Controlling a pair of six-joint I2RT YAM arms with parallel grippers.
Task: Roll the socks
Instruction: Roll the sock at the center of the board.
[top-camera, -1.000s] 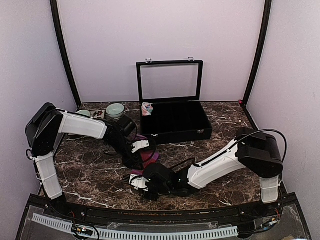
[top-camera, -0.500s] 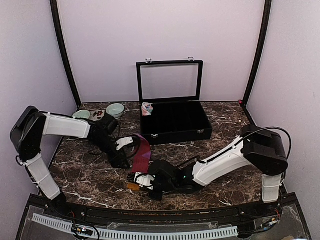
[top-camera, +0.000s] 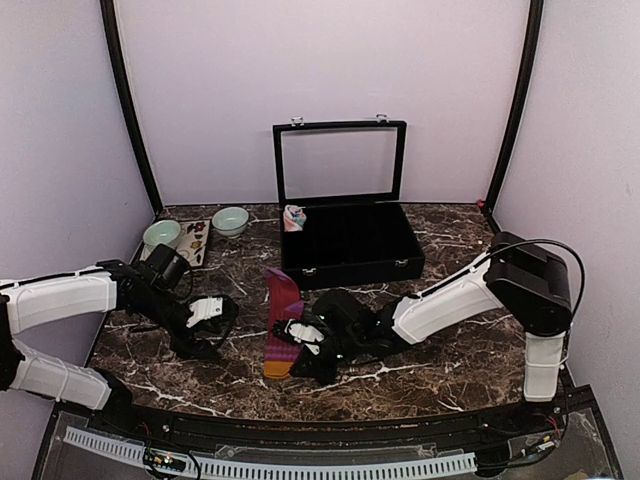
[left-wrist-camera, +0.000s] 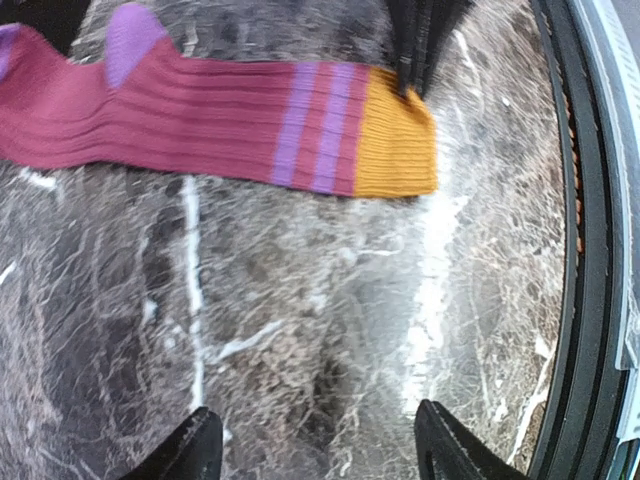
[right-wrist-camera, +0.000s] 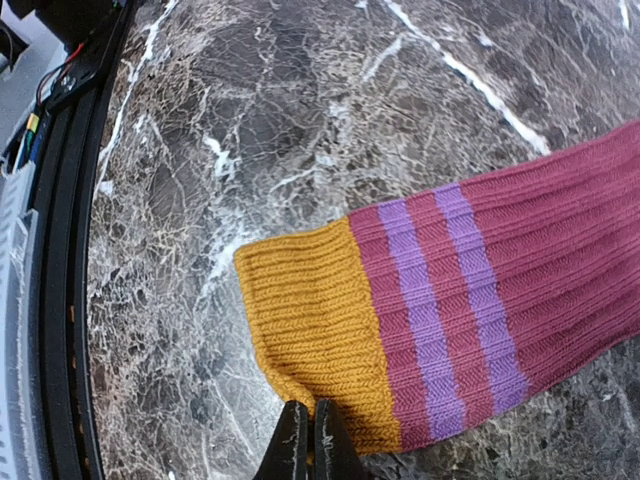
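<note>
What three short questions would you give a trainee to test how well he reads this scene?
1. True or false: the left jaws are shut on the maroon sock.
2. Which part of the maroon sock do the right jaws pinch? A. the purple toe. B. the orange cuff. C. the purple stripes.
3. Where does the pink sock lie?

Key:
1. False. The left jaws stand open, apart from the sock.
2. B.
3. At the back left corner of the black case.
</note>
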